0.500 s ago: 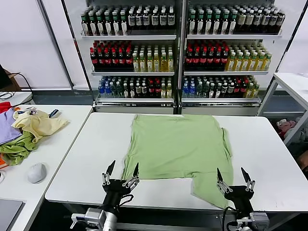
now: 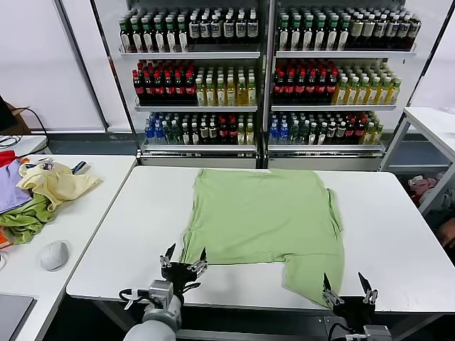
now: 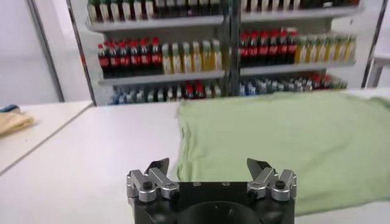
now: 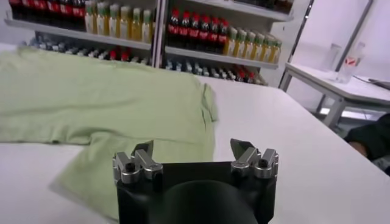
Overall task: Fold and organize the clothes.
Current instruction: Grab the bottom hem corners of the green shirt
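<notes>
The light green polo shirt (image 2: 263,220) lies spread flat mid-surface, one sleeve reaching the near edge, soft and limp so likely best pinched at its hem corners, while the left tool (image 2: 183,261) and right tool (image 2: 348,287) both hover released there.

Bright, even overhead light — soft shadows, wrist views slightly blurred toward the shelves (image 3: 183,55).

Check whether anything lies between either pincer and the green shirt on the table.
Nothing visible does. The left pincer stands open at the near edge by the green shirt's near left corner; the right pincer stands open by its near right flap. Only bare white table lies between.
</notes>
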Available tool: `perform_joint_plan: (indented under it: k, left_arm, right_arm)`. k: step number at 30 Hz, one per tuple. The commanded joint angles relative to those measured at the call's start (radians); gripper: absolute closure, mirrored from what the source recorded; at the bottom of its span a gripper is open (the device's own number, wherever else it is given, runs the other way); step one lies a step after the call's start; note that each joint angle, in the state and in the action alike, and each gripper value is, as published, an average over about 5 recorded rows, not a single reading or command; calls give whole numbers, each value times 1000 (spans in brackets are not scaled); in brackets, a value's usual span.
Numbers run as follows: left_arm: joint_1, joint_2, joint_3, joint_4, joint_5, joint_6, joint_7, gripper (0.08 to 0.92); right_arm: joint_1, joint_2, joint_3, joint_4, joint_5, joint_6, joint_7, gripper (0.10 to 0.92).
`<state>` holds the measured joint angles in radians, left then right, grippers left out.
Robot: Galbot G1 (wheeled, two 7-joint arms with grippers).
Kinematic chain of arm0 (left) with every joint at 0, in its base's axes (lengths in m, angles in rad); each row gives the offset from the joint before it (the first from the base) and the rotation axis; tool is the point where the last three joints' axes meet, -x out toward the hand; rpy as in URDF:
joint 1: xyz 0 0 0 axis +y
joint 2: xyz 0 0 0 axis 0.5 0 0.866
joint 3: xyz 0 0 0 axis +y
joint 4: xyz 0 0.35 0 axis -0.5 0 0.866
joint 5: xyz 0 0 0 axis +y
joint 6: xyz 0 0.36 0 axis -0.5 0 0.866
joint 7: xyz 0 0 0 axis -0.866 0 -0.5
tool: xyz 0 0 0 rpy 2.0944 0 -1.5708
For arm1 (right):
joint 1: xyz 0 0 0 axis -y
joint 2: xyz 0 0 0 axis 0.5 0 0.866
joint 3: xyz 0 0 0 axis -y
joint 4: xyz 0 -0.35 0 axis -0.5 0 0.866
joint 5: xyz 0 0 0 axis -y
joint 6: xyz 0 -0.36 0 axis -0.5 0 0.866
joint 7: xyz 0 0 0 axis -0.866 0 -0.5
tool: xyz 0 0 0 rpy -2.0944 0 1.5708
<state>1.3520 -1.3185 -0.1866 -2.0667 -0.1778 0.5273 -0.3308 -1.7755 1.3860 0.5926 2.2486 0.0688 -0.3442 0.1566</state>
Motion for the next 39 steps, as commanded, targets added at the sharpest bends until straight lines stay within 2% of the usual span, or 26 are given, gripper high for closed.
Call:
perform_joint_plan:
  k: [1, 7, 10, 23, 32, 34, 39]
  left_arm:
    - [-94, 5, 18, 138, -22, 58, -30, 177]
    - [-99, 9, 26, 163, -22, 60, -43, 177]
    - [-90, 14, 30, 163, -27, 60, -49, 213]
    - [-63, 20, 51, 165, -126, 61, -63, 579]
    - [-45, 27, 50, 133, -168, 57, -62, 837]
    - [-36, 26, 49, 110, -173, 55, -58, 881]
    - [-4, 29, 39, 20, -184, 26, -50, 904]
  right_arm:
    - [3, 15, -9, -28, -13, -22, 5, 203]
    - [10, 20, -17, -51, 30, -35, 12, 211]
    - [8, 23, -21, -62, 57, -42, 18, 261]
    - [7, 27, -32, -89, 112, -62, 6, 636]
    - [13, 20, -28, -78, 113, -11, -43, 881]
    - [12, 15, -21, -66, 114, 13, -59, 901]
    - [13, 4, 2, -22, 120, 66, -89, 907]
